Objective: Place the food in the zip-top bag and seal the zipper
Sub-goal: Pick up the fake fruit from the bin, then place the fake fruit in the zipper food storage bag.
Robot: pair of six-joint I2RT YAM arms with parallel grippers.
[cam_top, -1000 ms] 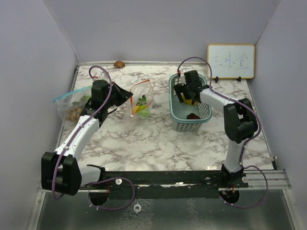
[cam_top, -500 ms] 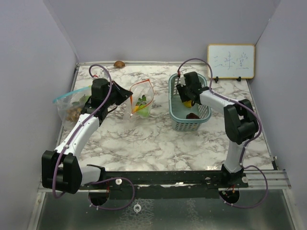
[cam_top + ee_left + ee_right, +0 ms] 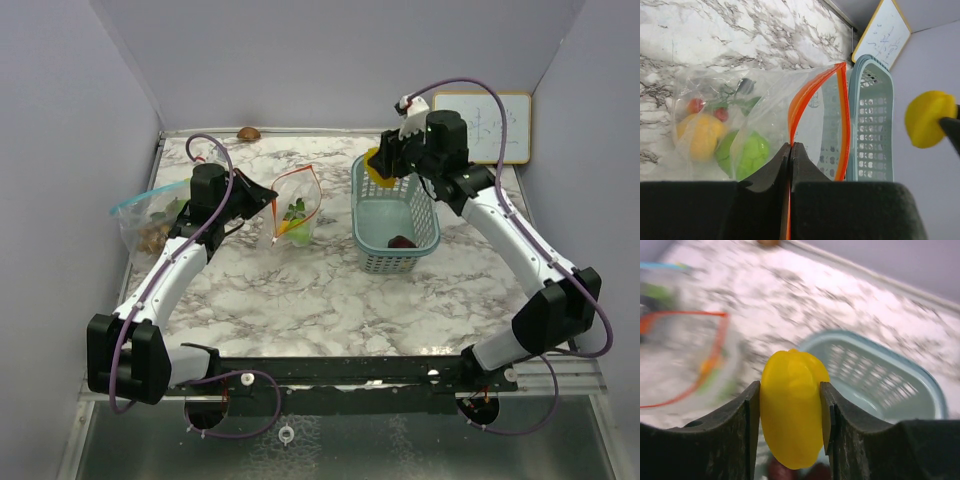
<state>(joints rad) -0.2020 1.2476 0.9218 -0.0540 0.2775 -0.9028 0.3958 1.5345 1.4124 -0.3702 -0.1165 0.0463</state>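
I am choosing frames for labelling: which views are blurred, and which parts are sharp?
Right wrist view: the teal basket and the bag behind are smeared by blur; the yellow piece in the right gripper is sharp. Left wrist view: the bag and its fruits are clear, the yellow piece at the right edge slightly soft. Top external view: even light, sharp, no strong glare.

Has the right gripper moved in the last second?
Yes: the right gripper, shut on the yellow piece, lifted out of the teal basket to its far rim.
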